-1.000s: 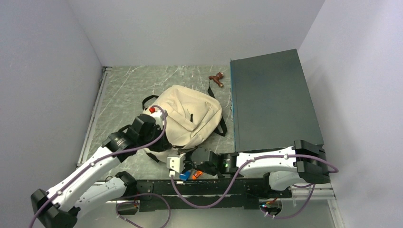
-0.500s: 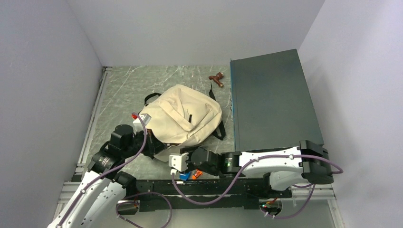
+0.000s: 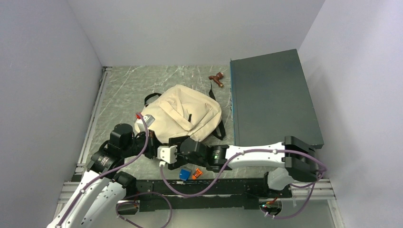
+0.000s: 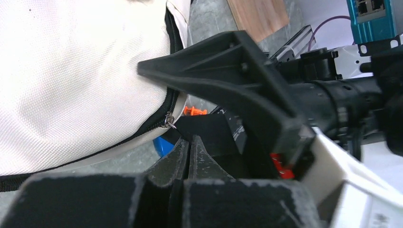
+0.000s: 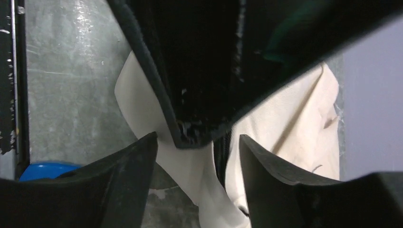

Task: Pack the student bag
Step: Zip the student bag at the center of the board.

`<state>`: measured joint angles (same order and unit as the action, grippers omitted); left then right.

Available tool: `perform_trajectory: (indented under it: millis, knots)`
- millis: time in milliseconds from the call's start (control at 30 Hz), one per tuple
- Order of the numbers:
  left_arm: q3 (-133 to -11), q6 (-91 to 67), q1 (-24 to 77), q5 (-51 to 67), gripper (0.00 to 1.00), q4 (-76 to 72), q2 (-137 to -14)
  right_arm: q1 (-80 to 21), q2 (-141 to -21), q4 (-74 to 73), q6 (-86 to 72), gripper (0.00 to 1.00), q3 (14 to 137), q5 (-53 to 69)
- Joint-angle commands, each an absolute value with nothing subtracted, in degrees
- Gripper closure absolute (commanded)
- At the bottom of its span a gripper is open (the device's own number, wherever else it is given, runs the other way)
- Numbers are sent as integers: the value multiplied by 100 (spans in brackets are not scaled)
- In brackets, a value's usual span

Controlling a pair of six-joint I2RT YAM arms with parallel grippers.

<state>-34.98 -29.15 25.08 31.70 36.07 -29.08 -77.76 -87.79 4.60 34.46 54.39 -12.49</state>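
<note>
The student bag (image 3: 183, 114) is a beige canvas backpack that lies flat in the middle of the table. My left gripper (image 3: 153, 142) sits at its near left edge. In the left wrist view that gripper (image 4: 190, 138) is shut, with its tips on the black pull tab (image 4: 202, 128) that hangs from the zipper ring (image 4: 168, 122). My right gripper (image 3: 161, 153) reaches in from the right and meets the same corner. In the right wrist view it (image 5: 197, 142) is open, with a fold of cream bag fabric (image 5: 190, 166) and the black zipper line between its fingers, unpinched.
A big dark teal flat box (image 3: 273, 99) fills the right side. A small brown object (image 3: 217, 79) lies at the back beside the box. A blue piece (image 3: 185, 174) and an orange piece (image 3: 196, 173) lie by the near rail under the right arm. Grey walls close in left and right.
My right gripper has opened and slid left to the bag's near corner. My left gripper turned almost in place, and the bag stayed about where it was.
</note>
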Motion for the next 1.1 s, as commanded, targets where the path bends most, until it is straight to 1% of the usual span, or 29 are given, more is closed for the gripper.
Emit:
perform_trajectory:
  millis: [0, 33, 67, 133, 233, 267, 333, 400, 467, 567, 600, 667, 833, 967, 1067]
  knots:
    - [-3913, -2739, 2496, 3241, 100, 3528, -2872, -7725, -9117, 1051, 3654, 54, 5825, -1502]
    - [-3907, -2778, 2496, 3042, 100, 3559, -2906, -7719, -9185, 1096, 3671, 95, 5842, -1698]
    - [-3884, -2881, 2496, 2734, 100, 3598, -2965, -7717, -9227, 1199, 3678, 100, 5807, -2010]
    - [-3835, -3277, 2496, 1705, 100, 3832, -3195, -7721, -9197, 1256, 3708, 100, 5658, -2464]
    - [-3554, -4072, 2475, -389, 100, 4057, -3790, -7743, -8933, 1309, 3577, 100, 5167, -3006]
    - [-3415, -4248, 2352, -692, 100, 3970, -4050, -7737, -8929, 1252, 3510, 100, 5011, -3161]
    - [-3184, -4562, 1990, -594, 100, 3677, -4443, -7675, -8916, 1213, 3345, 100, 4783, -3274]
    - [-2963, -4778, 1867, -886, 100, 3484, -4471, -7615, -8929, 1136, 3176, 100, 4685, -3372]
    - [-3064, -4662, 1765, -1328, 100, 3824, -4261, -7600, -8919, 1182, 3133, 100, 4569, -3454]
    - [-3282, -4408, 1758, -1864, 100, 4236, -3491, -7585, -8743, 1254, 3116, 100, 4372, -3428]
    - [-3274, -4174, 1758, -1795, 100, 4104, -3249, -7578, -8676, 1213, 3091, 100, 4330, -3382]
    - [-3207, -3678, 1758, -1110, 100, 3554, -3049, -7587, -8510, 1287, 3159, 100, 4185, -3130]
    - [-3115, -3666, 1762, 570, 100, 2957, -3105, -7666, -8237, 1322, 3045, 100, 3993, -2830]
    - [-3051, -3578, 1767, 1475, 100, 2448, -2887, -7667, -7918, 1416, 3045, 100, 3917, -2391]
    - [-3205, -3435, 1767, 1890, 100, 2558, -3125, -7695, -8021, 1056, 2992, 100, 4346, -2271]
